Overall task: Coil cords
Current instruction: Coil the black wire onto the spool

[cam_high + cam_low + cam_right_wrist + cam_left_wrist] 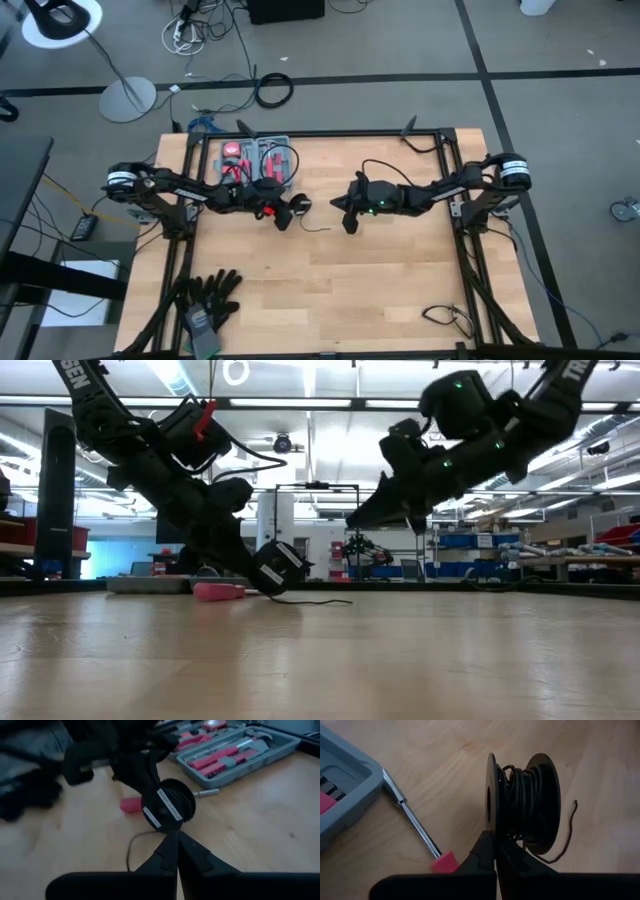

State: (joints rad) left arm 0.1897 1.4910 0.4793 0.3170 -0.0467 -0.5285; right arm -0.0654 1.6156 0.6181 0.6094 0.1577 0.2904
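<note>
Black fingers of the left gripper (496, 851) are pressed together with no gap, their tips pinching the near rim of a small black spool (522, 802) on which the cords (519, 795) are wound. The spool stands directly ahead of those fingertips, on edge, its two round flanges upright and its axle running level with the table. In the low view the spool (277, 568) sits down at the wood under the left arm's tip, tilted slightly. One loose tail of wire (568, 831) leaves the bottom of the winding and lies curved on the wooden table (400, 280), trailing away toward the right arm's side (318, 601).

Across from it, the right gripper (177, 851) is also closed, fingers together and holding nothing; it hangs above the table just short of the spool, pointing at its labelled flange (167, 811).

Beside the spool lies a screwdriver (415, 822) with a pink handle, and past it a grey tool case (257, 160). A pair of black gloves (208, 297) lies at the near left edge.
</note>
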